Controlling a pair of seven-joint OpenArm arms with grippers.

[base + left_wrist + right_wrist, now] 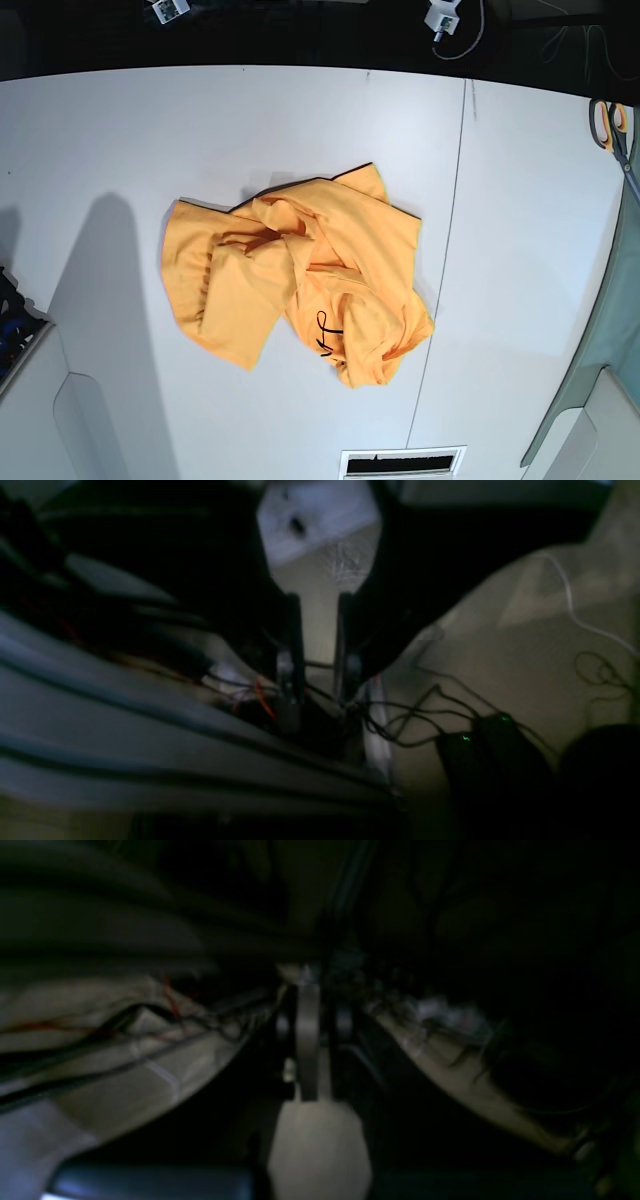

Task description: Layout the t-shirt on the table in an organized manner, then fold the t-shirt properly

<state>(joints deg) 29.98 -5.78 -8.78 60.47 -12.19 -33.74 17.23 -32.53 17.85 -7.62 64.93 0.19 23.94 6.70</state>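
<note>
T-shirt [300, 275] crumpled on table [120, 130]; scissors [612, 125] at edge; left jaws apart, right jaws together.

- The t-shirt [300, 270] carries a small black line-drawn print near its lower hem; its strokes look a little like letters, but the cloth is crumpled there and nothing can be read for sure
- No other text, label, brand, number or sign can be read in any view; both wrist views are too dark and blurred to show any lettering
</note>
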